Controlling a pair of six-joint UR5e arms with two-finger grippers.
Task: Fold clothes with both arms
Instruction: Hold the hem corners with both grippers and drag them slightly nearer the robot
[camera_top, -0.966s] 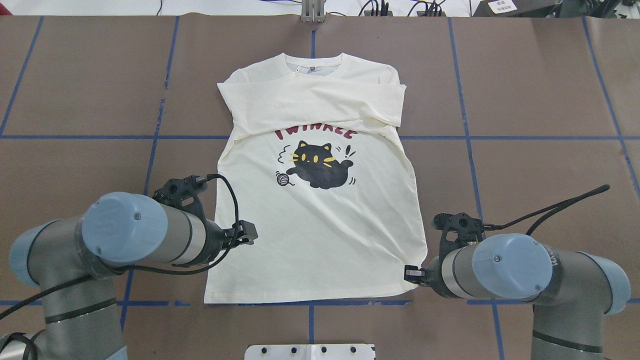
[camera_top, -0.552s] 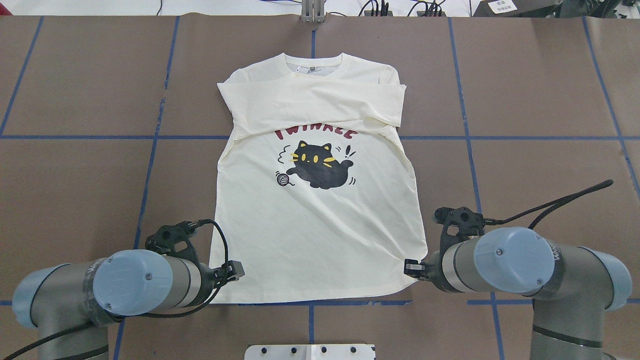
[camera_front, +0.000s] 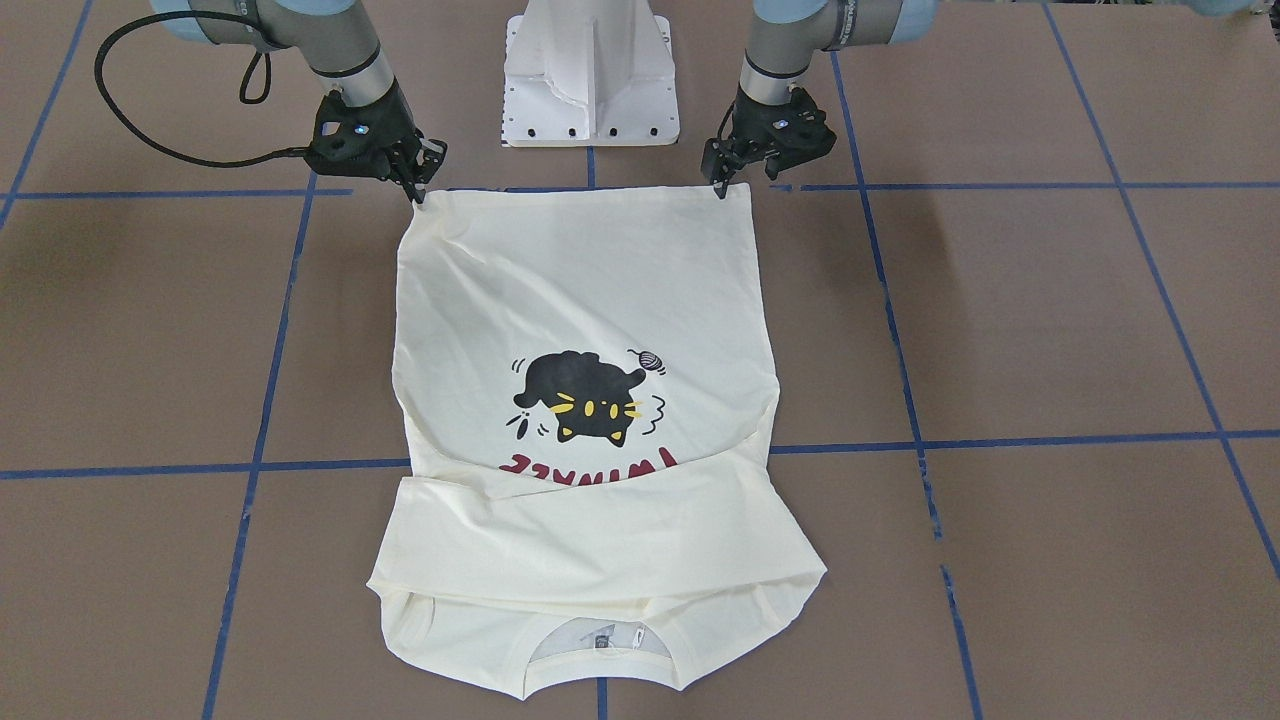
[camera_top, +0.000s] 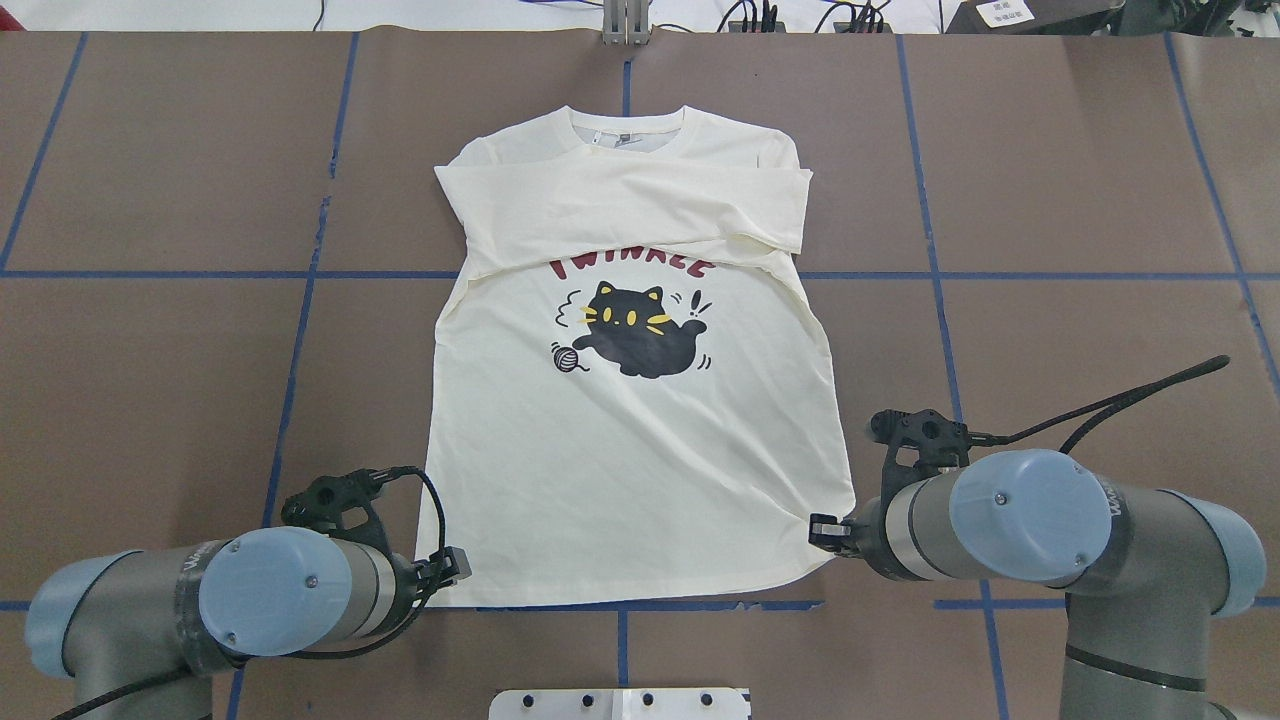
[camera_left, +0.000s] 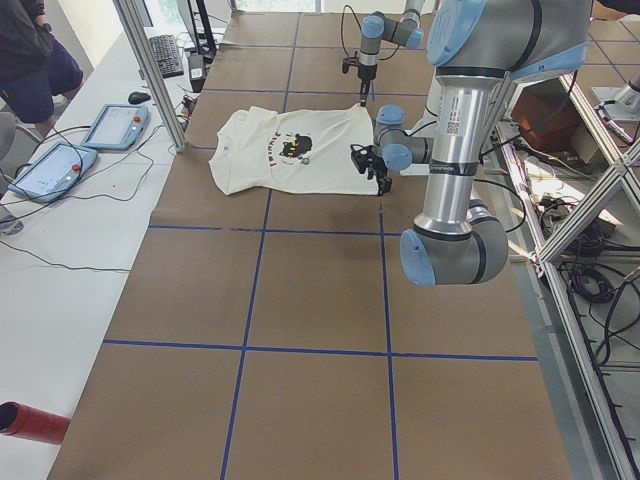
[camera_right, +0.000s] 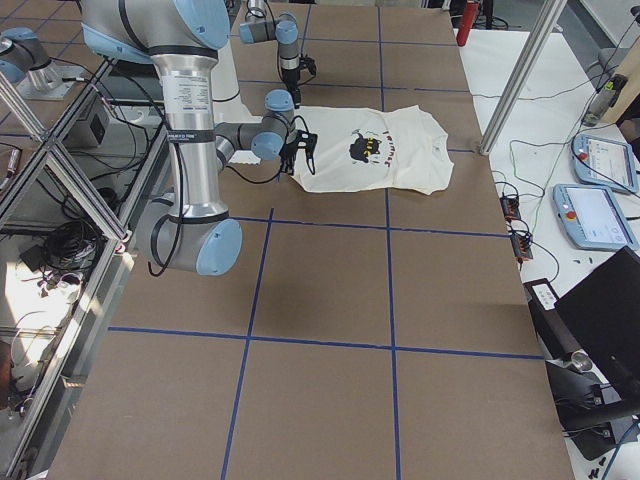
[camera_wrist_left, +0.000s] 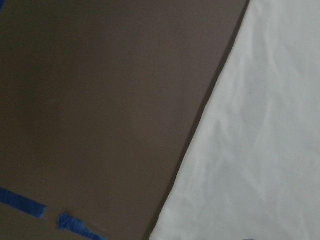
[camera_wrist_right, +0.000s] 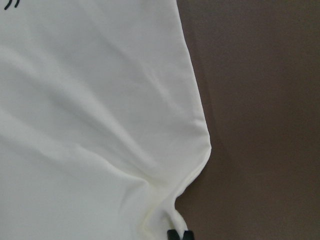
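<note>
The cream T-shirt (camera_top: 640, 450) lies flat on the brown table, cat print and red lettering up, with both sleeves folded across the chest. Its hem is toward the robot base. My left gripper (camera_top: 450, 572) hangs over the hem's left corner, also seen in the front view (camera_front: 722, 186). Its fingers do not show in the left wrist view, which shows only the shirt's edge (camera_wrist_left: 260, 125); it looks open. My right gripper (camera_top: 820, 530) is shut on the hem's right corner. Its fingertips (camera_wrist_right: 173, 234) pinch puckered fabric (camera_wrist_right: 90, 100).
The white pedestal base (camera_front: 588, 70) stands just behind the hem. Blue tape lines (camera_top: 300, 275) cross the brown table. A side table with tablets (camera_left: 110, 125) and a person stand beyond the shirt's collar end.
My left arm has drawn back toward the base along the shirt's left edge, down to the hem corner. The right arm has barely moved.
</note>
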